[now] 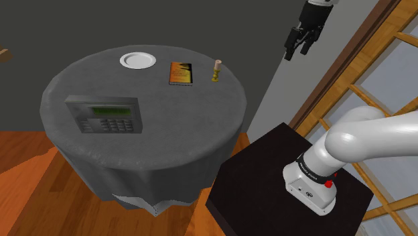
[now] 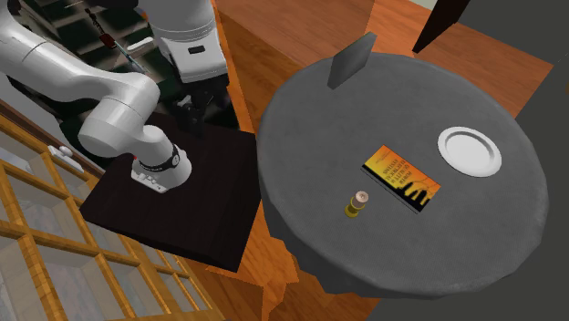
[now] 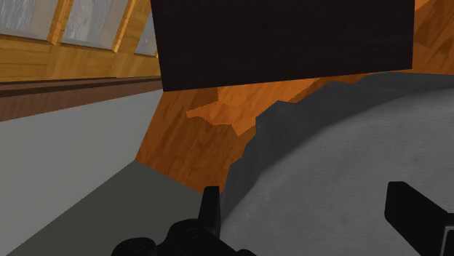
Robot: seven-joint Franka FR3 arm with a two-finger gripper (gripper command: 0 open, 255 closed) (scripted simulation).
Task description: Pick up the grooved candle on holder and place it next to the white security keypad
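Four things on the table (image 1: 181, 134), left to right in the shoulder view: keypad (image 1: 104, 115) near the front-left edge, plate (image 1: 138, 60) at the far edge, book (image 1: 181, 72), then the candle (image 1: 216, 70) standing upright by the far-right edge. Gripper (image 1: 299, 41) hangs well off to the candle's right in that view, past the table edge and way higher up, fingers (image 3: 211, 207) wide apart, gripping nothing.

A home interior is suggested by a cloth-draped round table (image 1: 174, 117), wooden floor (image 1: 27, 191), latticed window (image 1: 392, 67) and a plate (image 1: 138, 60).
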